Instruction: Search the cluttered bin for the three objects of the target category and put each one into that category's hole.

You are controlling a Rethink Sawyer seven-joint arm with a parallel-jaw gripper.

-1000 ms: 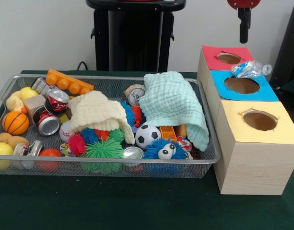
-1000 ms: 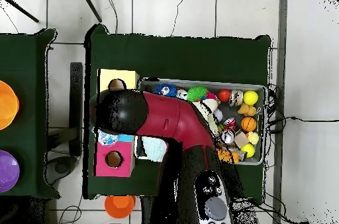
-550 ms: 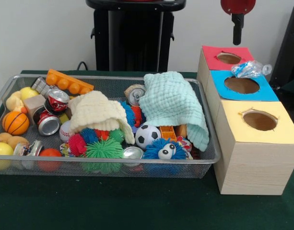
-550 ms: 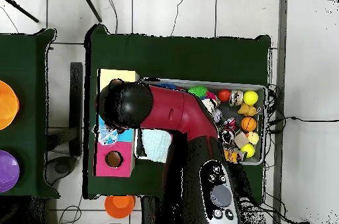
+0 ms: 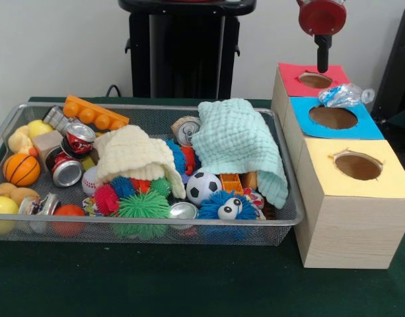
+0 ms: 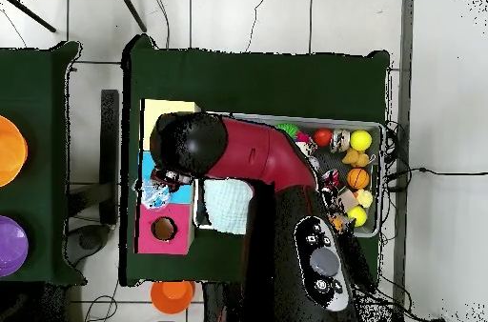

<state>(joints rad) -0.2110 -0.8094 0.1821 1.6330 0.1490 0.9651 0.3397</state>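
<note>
My gripper (image 5: 322, 65) hangs from the top of the front view, above the blue-topped box. It carries nothing that I can see. A crushed clear plastic bottle (image 5: 345, 95) lies on the blue-topped box (image 5: 372, 125), beside that box's hole (image 5: 332, 117). The wire bin (image 5: 156, 223) holds crushed cans (image 5: 78, 137) (image 5: 67, 170) (image 5: 187, 131), balls and spiky toys. In the overhead view the arm (image 6: 253, 151) covers much of the bin, and the bottle (image 6: 155, 194) shows by the boxes.
A yellow-topped box (image 5: 390, 185) stands nearest the camera. A cream cloth (image 5: 133, 155) and a mint cloth (image 5: 238, 142) drape over things in the bin. A soccer ball (image 5: 203, 187), a basketball (image 5: 21, 169) and an orange block (image 5: 95, 113) lie there too.
The gripper has drifted left in the front view and dropped a little, and is now over the blue box. The bottle and the bin's contents have stayed put.
</note>
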